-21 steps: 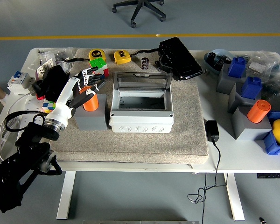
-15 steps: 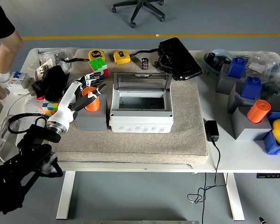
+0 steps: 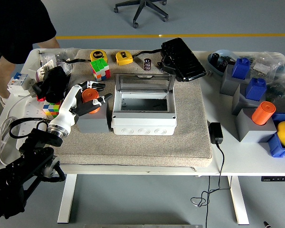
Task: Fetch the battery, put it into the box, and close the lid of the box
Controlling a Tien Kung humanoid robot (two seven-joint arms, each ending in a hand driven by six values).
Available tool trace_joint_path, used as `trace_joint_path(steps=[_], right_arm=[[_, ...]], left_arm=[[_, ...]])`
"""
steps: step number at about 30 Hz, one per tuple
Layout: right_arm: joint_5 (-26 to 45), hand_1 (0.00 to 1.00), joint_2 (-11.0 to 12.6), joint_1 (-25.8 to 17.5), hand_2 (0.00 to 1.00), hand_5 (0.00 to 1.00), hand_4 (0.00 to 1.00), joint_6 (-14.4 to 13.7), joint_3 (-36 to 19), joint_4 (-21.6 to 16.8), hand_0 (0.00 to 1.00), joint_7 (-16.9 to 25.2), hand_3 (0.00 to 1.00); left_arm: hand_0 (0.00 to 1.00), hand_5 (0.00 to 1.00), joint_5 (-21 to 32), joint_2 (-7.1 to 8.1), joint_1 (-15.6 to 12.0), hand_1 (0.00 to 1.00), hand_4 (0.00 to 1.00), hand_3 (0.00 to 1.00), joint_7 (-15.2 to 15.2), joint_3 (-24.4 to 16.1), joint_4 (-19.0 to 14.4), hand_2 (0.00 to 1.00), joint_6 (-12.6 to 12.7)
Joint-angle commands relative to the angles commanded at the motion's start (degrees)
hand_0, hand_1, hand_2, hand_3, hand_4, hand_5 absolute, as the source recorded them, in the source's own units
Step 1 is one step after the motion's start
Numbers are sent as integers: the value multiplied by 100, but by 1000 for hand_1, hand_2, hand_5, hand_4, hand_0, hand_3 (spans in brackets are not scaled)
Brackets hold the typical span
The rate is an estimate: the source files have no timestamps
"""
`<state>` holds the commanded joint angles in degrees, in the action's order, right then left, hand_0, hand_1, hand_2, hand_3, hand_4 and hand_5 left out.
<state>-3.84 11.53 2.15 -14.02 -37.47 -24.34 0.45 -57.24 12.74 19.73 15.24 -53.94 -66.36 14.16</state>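
Grey mat; your left hand wraps the orange battery on its grey block. Lift straight up; carry it right to the open box.

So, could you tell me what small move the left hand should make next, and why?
Probably lift the orange battery straight up out of the grey holder. The left hand has its fingers wrapped around the battery, which appears to sit in the holder's top. The white box stands just to its right with the lid raised, ready to receive it.
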Motion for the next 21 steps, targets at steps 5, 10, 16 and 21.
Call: trace_joint_path(steps=[5,10,16,21], right_arm=[[7,611,0,-7,646,607,998,0,15,3,602,5,562],[17,611,-3,-8,646,607,998,7,26,12,602,2,562],[16,611,-6,3,646,607,998,1,15,3,600,16,563],[21,611,-2,1,645,607,998,0,24,7,600,14,563]], left_arm=[[739,279,13,14,4,703,998,542,24,-117,-54,680,-7],[736,252,-6,20,21,698,998,551,-10,-126,-76,663,-31],[730,242,19,-11,17,695,998,553,-46,-57,11,657,-50],[653,237,47,-20,38,625,998,555,-121,0,44,623,-92]])
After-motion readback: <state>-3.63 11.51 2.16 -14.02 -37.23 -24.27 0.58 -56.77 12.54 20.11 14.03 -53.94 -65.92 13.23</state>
